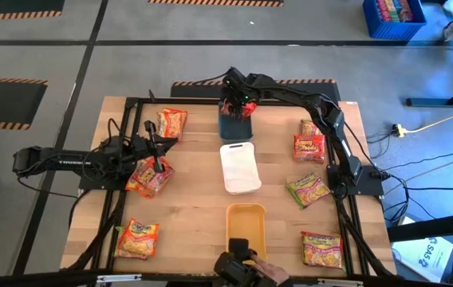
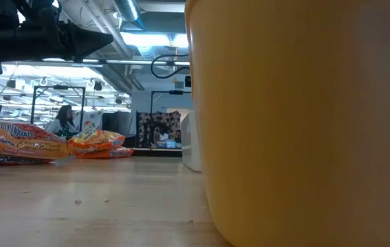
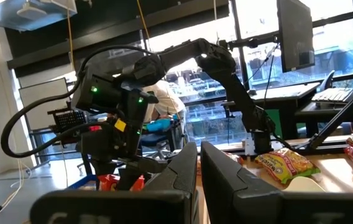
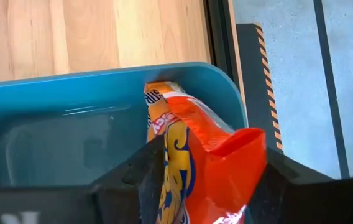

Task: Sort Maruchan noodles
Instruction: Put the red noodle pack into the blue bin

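The pale, fine-grained wooden surface (image 1: pixel 194 199) carries three plain rectangular trays in a row down its middle: a glossy blue-grey tray (image 4: pixel 71 124) at the far edge, a smooth white tray (image 1: pixel 239 167) with rounded corners next, and a matte orange-yellow tray (image 1: pixel 246 220) nearest the front, whose wall fills most of the low view; the right gripper (image 1: pixel 237 108) hangs over the blue-grey tray, and its dark fingers (image 4: pixel 133 180) stand parted on either side of a crinkly orange-and-red packet (image 4: pixel 195 155) that stands on edge inside the tray against its curved end wall; whether the fingers press the packet or have let it go I cannot tell; the left gripper (image 1: pixel 159 165) sits above an orange packet (image 1: pixel 148 177) on the left part of the surface, its flat dark fingers (image 3: pixel 176 171) clenched together with only a thin slit between them and nothing in them; other flat, square, shiny packets lie scattered and well apart: an orange one (image 1: pixel 172 122) near the far left, an orange one (image 1: pixel 138 237) at the front left, a red one (image 1: pixel 309 147) on the right with another half hidden behind it, a green-and-red one (image 1: pixel 307 190) below that, and a green-and-red one (image 1: pixel 322 249) at the front right.
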You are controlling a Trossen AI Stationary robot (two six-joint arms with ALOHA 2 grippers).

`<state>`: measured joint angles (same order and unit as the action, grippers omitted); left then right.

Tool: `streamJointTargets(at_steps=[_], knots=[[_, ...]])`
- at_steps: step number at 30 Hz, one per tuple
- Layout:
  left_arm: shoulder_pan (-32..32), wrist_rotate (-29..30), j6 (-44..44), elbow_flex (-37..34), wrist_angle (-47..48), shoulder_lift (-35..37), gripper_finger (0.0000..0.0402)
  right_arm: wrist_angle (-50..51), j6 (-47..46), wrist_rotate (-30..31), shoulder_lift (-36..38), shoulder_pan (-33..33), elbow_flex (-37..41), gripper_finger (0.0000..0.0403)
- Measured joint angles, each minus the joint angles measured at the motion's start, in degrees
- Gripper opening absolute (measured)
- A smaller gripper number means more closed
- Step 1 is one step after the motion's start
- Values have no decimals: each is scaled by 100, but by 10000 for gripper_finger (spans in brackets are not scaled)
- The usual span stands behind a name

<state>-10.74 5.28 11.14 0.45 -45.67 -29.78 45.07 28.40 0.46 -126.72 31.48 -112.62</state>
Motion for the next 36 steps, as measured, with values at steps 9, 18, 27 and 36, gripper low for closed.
streamJointTargets(at_steps=[9,18,27,36], knots=[[2,0,0,0,15,-1,16,-362,-312,-263,0,4,0,162],[0,0,0,0,20,0,16,-495,-415,-305,3,0,-5,227],[1,0,2,0,22,0,16,326,-490,-444,274,2,-608,207],[2,0,2,0,22,-1,16,1629,-589,-305,623,195,-650,97]])
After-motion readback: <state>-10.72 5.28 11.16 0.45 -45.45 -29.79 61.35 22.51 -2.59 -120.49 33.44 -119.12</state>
